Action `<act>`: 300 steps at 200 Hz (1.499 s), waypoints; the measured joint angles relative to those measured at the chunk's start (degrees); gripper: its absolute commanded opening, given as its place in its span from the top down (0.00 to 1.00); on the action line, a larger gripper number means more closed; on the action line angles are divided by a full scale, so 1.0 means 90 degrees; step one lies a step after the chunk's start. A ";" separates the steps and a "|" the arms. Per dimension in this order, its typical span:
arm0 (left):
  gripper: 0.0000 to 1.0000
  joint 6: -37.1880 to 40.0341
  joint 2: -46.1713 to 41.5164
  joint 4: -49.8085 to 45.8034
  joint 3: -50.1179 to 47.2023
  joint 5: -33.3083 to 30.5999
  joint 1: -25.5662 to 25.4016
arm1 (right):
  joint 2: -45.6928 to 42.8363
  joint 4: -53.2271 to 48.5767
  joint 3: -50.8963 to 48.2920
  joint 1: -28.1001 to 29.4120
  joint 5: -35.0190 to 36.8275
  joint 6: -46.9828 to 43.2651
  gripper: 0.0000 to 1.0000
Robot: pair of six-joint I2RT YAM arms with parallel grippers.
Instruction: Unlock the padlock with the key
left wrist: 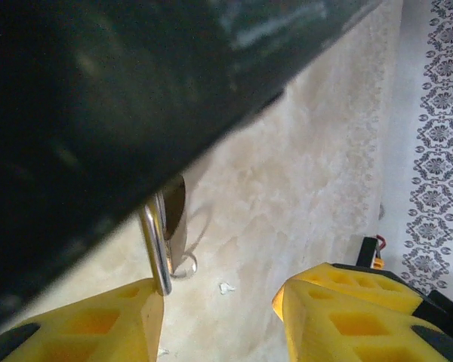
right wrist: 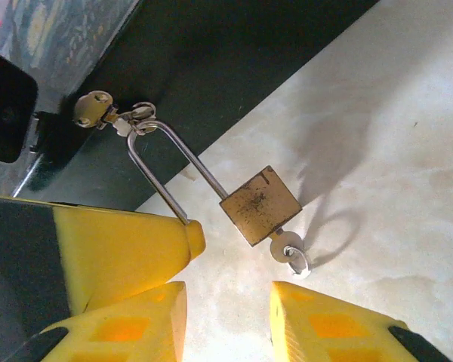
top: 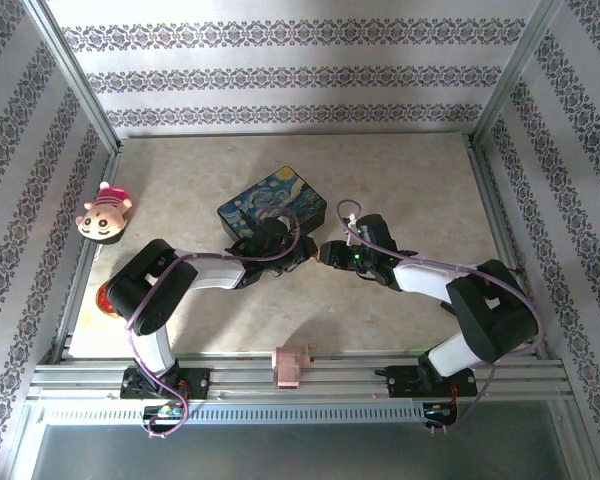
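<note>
The small brass padlock (right wrist: 260, 205) hangs by its thin silvery shackle (right wrist: 157, 160) from the front clasp (right wrist: 98, 109) of the painted box (top: 272, 205). One shackle leg is out of the body, and its free end rests against a yellow finger (right wrist: 128, 241) of the left gripper. The key (right wrist: 285, 245), with its ring, sticks out of the padlock's underside. My right gripper (right wrist: 226, 317) is open just below the padlock, touching nothing. My left gripper (left wrist: 219, 317) is open too, with the shackle (left wrist: 157, 253) against its left fingertip (left wrist: 128, 302). Both grippers (top: 298, 250) (top: 325, 252) meet at the box's front.
A pink plush toy (top: 105, 213) lies at the table's left edge, with a red object (top: 104, 298) nearer along that edge. A pink block (top: 290, 366) sits on the front rail. Metal frame posts and patterned walls enclose the table (top: 410, 190).
</note>
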 measured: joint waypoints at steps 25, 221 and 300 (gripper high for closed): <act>0.31 0.0172 -0.0022 -0.0029 -0.0070 -0.0267 0.0034 | 0.0131 0.0107 0.0085 -0.0005 -0.0007 0.0005 0.67; 0.01 0.3162 -0.3198 -0.4308 0.0670 -0.3106 0.0525 | 0.1093 -0.2115 0.2086 0.0112 -0.0078 -0.2482 0.64; 0.01 0.3971 -0.1817 -0.5025 0.1404 -0.3174 0.1144 | 0.1972 -0.2120 0.2623 -0.0002 -0.0787 -0.2569 0.66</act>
